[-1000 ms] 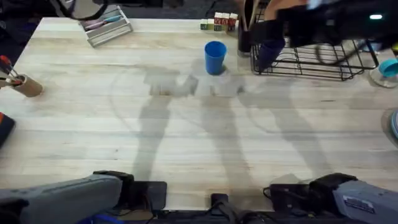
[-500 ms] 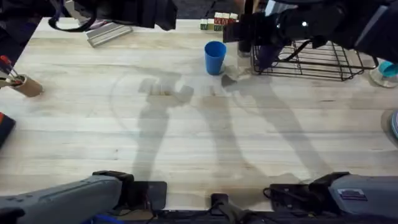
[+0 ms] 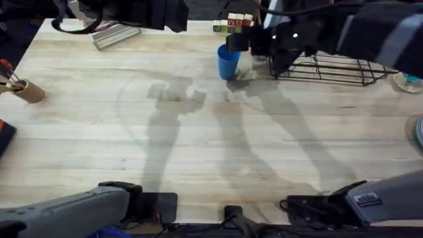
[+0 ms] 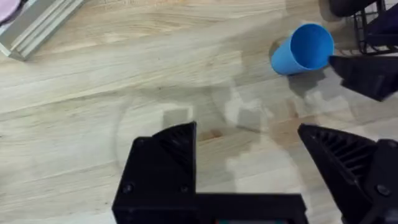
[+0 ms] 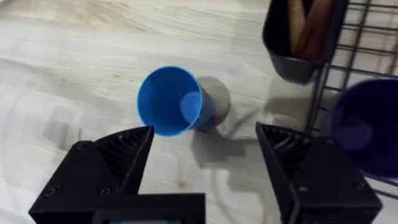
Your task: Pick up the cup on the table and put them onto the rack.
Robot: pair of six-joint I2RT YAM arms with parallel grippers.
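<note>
A bright blue cup (image 3: 228, 61) stands upright on the table just left of the black wire rack (image 3: 344, 67). My right gripper (image 3: 243, 46) hovers over it, open, and the right wrist view shows the blue cup (image 5: 174, 99) just beyond the open gripper (image 5: 205, 155), nearer one finger. A dark navy cup (image 5: 367, 124) sits inside the rack (image 5: 348, 56). My left gripper (image 4: 249, 168) is open above bare table at the back, left of centre. From there the blue cup (image 4: 303, 48) is some way off.
A black utensil holder (image 5: 305, 37) with wooden utensils hangs at the rack's left end. A grey tray organiser (image 3: 114, 33) lies at the back left, small blocks (image 3: 232, 23) at the back, a pen holder (image 3: 25, 90) at the left edge.
My right arm has swung left from over the rack to the blue cup. My left arm came in over the back left corner, then stayed put.
</note>
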